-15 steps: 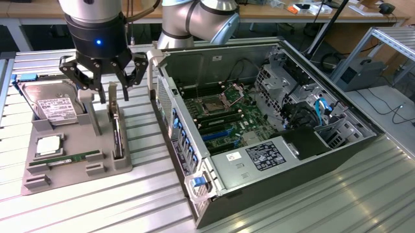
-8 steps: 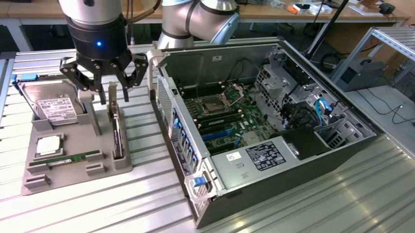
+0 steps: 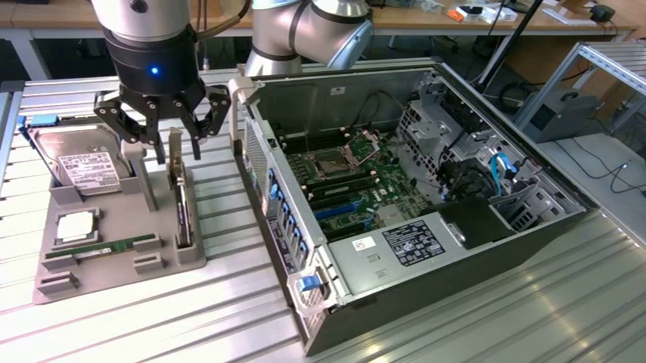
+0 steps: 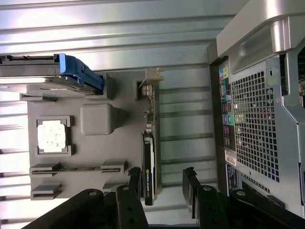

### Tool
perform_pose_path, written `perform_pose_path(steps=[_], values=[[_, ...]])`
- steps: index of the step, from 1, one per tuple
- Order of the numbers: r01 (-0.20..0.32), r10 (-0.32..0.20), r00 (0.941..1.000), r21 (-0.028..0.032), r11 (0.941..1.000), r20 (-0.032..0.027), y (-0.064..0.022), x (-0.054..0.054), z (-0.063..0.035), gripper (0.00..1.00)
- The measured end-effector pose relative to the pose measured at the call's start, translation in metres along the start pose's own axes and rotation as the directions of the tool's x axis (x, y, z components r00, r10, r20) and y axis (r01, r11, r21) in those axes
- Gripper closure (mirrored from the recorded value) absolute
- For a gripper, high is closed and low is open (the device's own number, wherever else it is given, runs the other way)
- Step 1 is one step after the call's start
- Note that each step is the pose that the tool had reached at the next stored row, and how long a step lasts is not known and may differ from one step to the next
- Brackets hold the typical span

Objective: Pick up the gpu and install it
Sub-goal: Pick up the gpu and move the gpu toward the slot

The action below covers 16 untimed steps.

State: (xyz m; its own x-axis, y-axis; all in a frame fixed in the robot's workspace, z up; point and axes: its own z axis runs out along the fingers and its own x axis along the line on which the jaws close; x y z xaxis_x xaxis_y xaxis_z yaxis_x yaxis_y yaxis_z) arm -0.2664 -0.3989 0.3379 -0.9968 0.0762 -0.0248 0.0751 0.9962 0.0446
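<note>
Lying open on the table (image 3: 151,325), the case (image 3: 454,302) fills the exterior view's right. Just beside it sits 1 grey tray (image 3: 172,261). The gripper (image 3: 177,151) hangs above the tray, jaws apart. The gpu (image 3: 181,208) stands on edge in a tray slot, under the gripper.

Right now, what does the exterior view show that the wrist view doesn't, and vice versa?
Exterior view adds: the inside of the open case, with the motherboard and power supply, and the arm above. Wrist view adds: a clearer look at the ports on the case's rear panel. Both share: the open gripper over the gpu, which stands on edge in the grey tray, and the hard drive.
</note>
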Motion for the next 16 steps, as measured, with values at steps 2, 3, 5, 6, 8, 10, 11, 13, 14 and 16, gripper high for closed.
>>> perform_pose_path(steps=[2,3,5,6,8,10,11,13,14,16], values=[[0.000,0.000,1.0000,0.0000,1.0000,0.0000,0.0000,0.0000,0.0005,0.52],[0.000,0.000,1.0000,0.0000,1.0000,0.0000,0.0000,0.0000,0.0006,0.52],[0.000,0.000,1.0000,0.0000,1.0000,0.0000,0.0000,0.0000,0.0010,0.52],[0.000,0.000,1.0000,0.0000,1.0000,0.0000,-0.0001,0.0000,0.0013,0.52],[0.000,0.000,1.0000,0.0000,1.0000,0.0000,-0.0001,0.0000,0.0020,0.52],[0.000,0.000,1.0000,0.0001,1.0000,-0.0001,-0.0001,0.0001,0.0027,0.52],[0.000,0.000,1.0000,0.0001,1.0000,-0.0001,-0.0001,0.0001,0.0030,0.52],[0.000,0.000,1.0000,0.0000,1.0000,-0.0001,-0.0002,0.0001,0.0034,0.52],[0.000,0.000,1.0000,0.0000,1.0000,0.0000,-0.0002,0.0001,0.0037,0.52],[0.000,0.000,1.0000,0.0001,1.0000,-0.0001,-0.0002,0.0001,0.0040,0.52]])
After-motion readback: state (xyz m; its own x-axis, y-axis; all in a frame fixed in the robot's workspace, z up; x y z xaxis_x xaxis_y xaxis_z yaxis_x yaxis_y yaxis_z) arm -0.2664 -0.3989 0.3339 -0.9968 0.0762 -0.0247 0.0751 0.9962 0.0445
